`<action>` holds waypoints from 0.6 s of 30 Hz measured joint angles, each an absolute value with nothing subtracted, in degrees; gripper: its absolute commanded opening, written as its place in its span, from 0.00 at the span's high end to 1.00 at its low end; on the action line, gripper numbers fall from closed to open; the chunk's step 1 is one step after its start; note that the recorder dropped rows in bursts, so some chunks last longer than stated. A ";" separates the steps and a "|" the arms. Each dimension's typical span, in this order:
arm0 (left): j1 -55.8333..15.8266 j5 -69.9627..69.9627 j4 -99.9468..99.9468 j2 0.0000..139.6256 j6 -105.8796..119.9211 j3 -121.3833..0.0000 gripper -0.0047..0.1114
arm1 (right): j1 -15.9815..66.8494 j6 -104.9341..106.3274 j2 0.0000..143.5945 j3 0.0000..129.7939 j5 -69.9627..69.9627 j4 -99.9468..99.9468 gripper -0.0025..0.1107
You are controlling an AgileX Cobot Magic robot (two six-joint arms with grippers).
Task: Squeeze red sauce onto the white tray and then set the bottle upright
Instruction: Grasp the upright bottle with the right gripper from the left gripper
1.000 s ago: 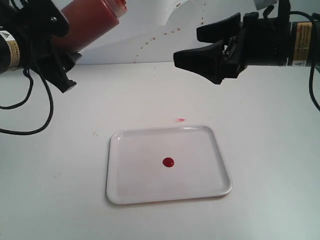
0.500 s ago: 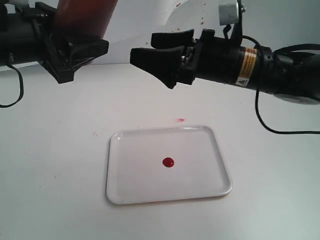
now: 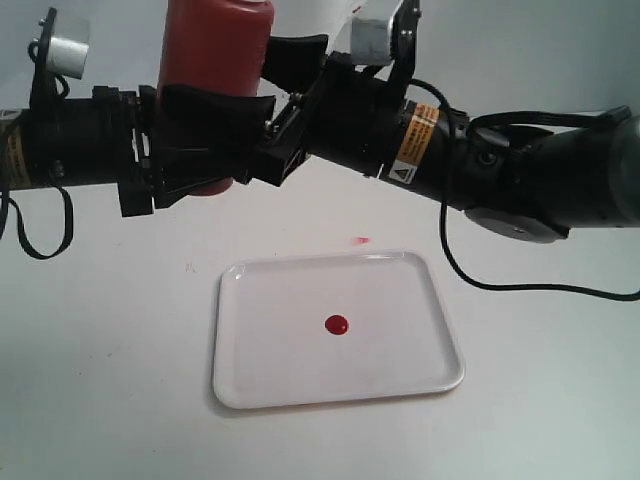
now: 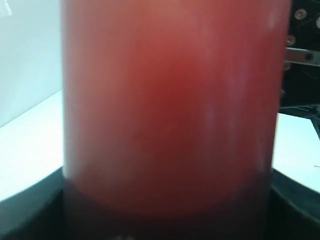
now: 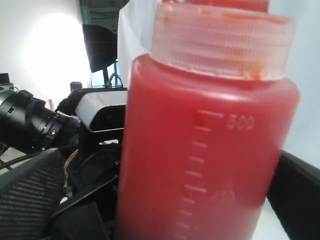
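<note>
The bottle [image 3: 215, 60], red-orange and upright, hangs in the air above the table at the back left, its cap cut off by the top of the exterior view. My left gripper [image 3: 240, 140] is shut on its lower body, which fills the left wrist view [image 4: 170, 115]. My right gripper [image 3: 268, 110] has reached across and stands open, one finger on each side of the bottle [image 5: 200, 150], with a gap on at least one side. On the white tray [image 3: 280, 350] in front lies a round blob of red sauce [image 3: 336, 325].
A small pinkish smear [image 3: 361, 240] marks the table just behind the tray. Red specks dot the white back wall [image 3: 330, 70]. The right arm [image 3: 500, 170] stretches across above the table behind the tray, with cables hanging from both arms.
The left gripper turned the bottle from tilted to upright and carried it right. The right arm swept left until its open jaws straddled the bottle. Tray and blob have not moved.
</note>
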State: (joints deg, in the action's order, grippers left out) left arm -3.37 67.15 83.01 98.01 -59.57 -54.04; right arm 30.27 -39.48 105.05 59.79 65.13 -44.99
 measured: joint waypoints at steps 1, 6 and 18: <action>-3.37 67.63 83.40 98.42 -59.45 -54.04 0.96 | 30.69 -39.00 105.05 59.79 64.41 -44.24 0.05; -3.37 68.14 85.20 100.22 -59.29 -54.04 0.96 | 31.74 -37.88 105.05 59.79 62.13 -41.87 0.14; -3.37 68.18 85.92 100.85 -59.29 -54.04 0.96 | 33.19 -37.11 105.05 59.79 55.72 -39.12 0.98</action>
State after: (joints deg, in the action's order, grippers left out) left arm -3.37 68.18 85.92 100.85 -59.29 -54.04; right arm 33.19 -37.11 105.05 59.79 55.72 -39.12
